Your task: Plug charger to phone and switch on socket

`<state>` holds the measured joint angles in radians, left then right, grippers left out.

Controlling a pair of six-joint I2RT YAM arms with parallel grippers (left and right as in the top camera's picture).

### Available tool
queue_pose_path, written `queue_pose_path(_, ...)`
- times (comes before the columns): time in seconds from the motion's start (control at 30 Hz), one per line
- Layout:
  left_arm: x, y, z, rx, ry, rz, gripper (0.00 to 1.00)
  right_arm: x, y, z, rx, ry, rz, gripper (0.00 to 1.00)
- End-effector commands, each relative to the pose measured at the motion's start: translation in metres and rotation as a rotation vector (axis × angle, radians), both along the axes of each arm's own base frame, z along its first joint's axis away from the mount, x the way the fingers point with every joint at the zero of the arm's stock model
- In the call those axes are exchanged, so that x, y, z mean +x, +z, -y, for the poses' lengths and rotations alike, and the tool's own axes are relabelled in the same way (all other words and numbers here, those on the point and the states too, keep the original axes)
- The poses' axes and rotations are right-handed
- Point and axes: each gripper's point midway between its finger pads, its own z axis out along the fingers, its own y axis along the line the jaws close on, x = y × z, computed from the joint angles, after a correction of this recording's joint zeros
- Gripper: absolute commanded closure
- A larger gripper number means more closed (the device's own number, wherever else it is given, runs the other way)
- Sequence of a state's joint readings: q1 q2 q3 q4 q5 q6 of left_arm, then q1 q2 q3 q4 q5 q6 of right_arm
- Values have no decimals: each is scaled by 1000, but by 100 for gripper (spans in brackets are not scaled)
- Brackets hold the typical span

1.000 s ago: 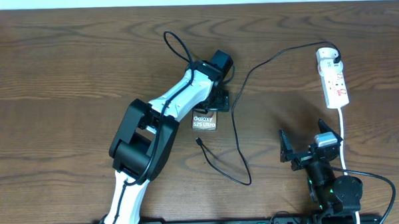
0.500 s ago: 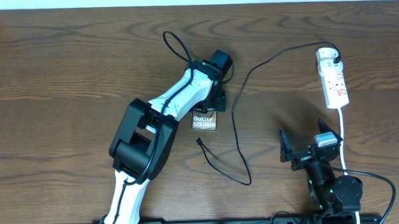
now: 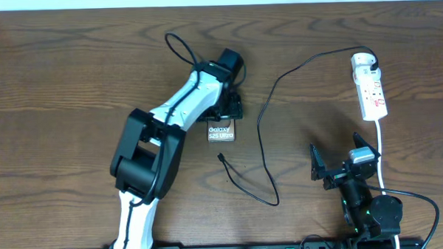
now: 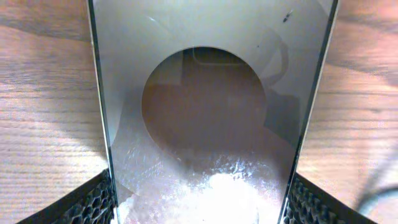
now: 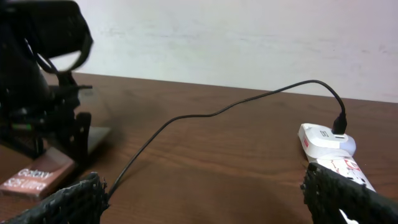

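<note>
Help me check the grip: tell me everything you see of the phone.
The phone is a flat, glossy rectangle with a brown-copper face, a dark oval and white "Galaxy S25 Ultra" lettering. The left gripper clamps its side edges halfway along, near the middle of the wooden table. The cable plug lies apart from it, unconnected.

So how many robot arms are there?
2. The left arm stretches to the middle of the table, its pincer around the phone. The right arm sits folded at the near right edge, beside the socket's white cord.
</note>
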<state>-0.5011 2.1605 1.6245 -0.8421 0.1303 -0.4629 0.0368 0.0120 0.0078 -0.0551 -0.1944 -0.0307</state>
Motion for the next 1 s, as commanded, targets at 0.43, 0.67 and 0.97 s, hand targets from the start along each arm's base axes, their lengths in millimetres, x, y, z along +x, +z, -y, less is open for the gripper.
queue_pose_path(0.43,6,115,26,-422,-72,106,31,-8,81,-20,148,113,43,1)
queue_pose_path(0.67,6,153,46,-573,-105,156,30,21,140,-41,165,218,-236,1)
queue_pose_path(0.97,6,167,56,-654,-85,148,30,56,142,-96,340,532,-757,4)
